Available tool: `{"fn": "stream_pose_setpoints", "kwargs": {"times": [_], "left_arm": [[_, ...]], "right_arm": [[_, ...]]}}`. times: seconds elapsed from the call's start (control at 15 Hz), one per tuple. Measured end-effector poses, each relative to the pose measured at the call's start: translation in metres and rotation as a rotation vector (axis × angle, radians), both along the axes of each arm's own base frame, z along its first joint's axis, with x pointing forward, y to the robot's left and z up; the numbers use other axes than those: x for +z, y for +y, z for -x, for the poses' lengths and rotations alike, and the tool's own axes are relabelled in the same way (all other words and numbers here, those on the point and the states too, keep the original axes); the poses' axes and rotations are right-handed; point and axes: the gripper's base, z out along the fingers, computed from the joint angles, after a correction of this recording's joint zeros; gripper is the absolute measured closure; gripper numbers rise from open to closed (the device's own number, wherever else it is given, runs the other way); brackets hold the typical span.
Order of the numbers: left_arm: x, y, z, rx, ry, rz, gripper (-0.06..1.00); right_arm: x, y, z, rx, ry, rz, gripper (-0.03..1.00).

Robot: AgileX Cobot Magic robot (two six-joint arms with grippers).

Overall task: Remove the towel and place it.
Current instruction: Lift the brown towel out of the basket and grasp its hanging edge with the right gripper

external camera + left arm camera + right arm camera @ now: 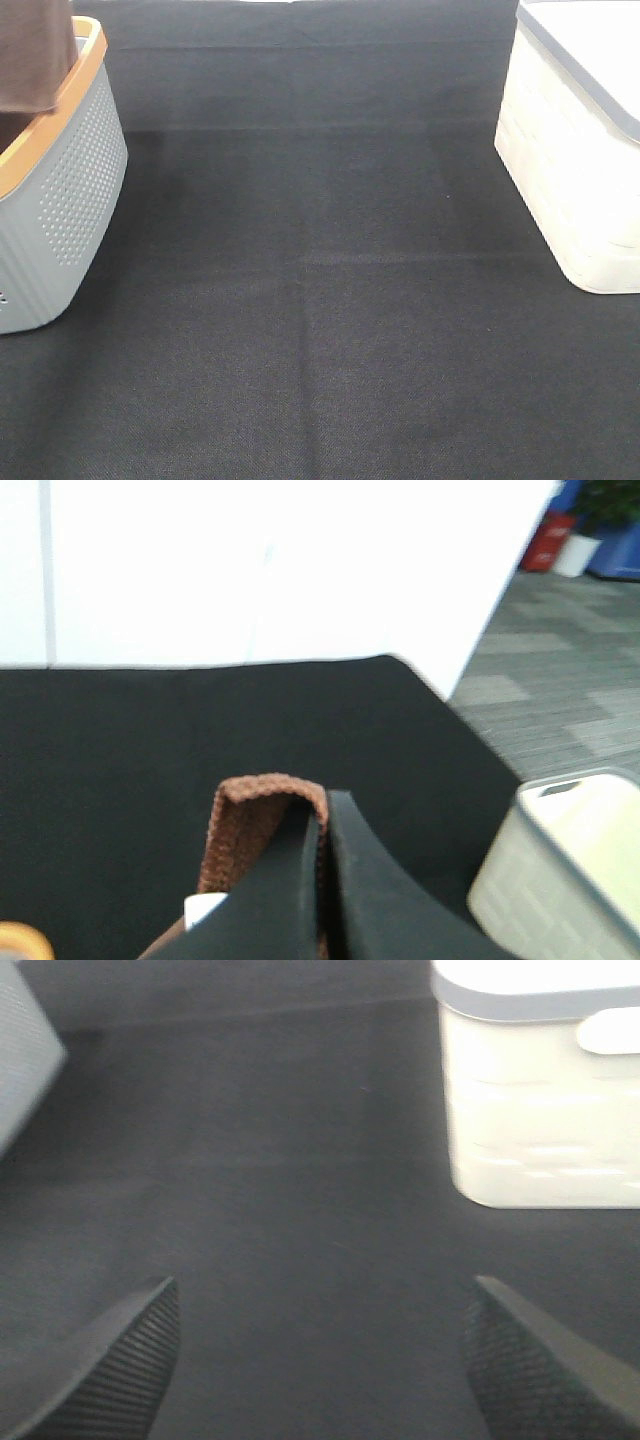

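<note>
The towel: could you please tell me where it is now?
In the exterior high view, the towel hangs at far left above the grey basket, its hem pinched in the left gripper.

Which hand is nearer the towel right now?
Left. The left hand is shut on the towel at its hemmed edge, touching it. The right hand hangs open above the black table cover, with no towel in its view.

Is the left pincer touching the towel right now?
Touching: the left wrist view shows the left pincer clamped on the towel, hem pinched between its fingers, no gap.
</note>
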Motion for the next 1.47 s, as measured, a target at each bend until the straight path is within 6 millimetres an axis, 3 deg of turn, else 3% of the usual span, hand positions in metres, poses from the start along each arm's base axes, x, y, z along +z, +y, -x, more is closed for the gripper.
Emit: {"fn": "stream_pose_setpoints", "kwargs": {"times": [0.2, 0.27, 0.33, 0.53, 0.8, 1.07, 1.27, 1.47], "left_arm": [[0.008, -0.045, 0.013, -0.110, -0.090, 0.016, 0.94], [0.008, -0.045, 0.013, -0.110, -0.090, 0.016, 0.94], [0.010, -0.057, 0.018, -0.139, -0.111, 0.025, 0.94], [0.009, -0.098, 0.033, -0.253, -0.134, 0.021, 0.94], [-0.005, -0.132, 0.037, -0.335, -0.106, 0.006, 0.94], [-0.014, -0.156, 0.041, -0.382, -0.107, 0.004, 0.94], [-0.020, -0.175, 0.045, -0.412, -0.113, 0.013, 0.94], [-0.023, -0.182, 0.046, -0.422, -0.114, 0.016, 0.94]], "right_arm": [[0.016, 0.014, -0.024, 0.106, -0.013, -0.184, 0.26], [0.016, 0.014, -0.024, 0.106, -0.013, -0.184, 0.26], [0.018, 0.018, -0.033, 0.144, -0.002, -0.210, 0.27], [0.020, 0.032, -0.074, 0.367, 0.084, -0.233, 0.28], [0.015, 0.041, -0.121, 0.567, 0.135, -0.100, 0.29], [0.034, 0.047, -0.157, 0.610, 0.059, -0.018, 0.32], [0.032, 0.065, -0.163, 0.676, -0.059, 0.224, 0.33], [0.038, 0.079, -0.166, 0.658, -0.208, 0.346, 0.33]]}}
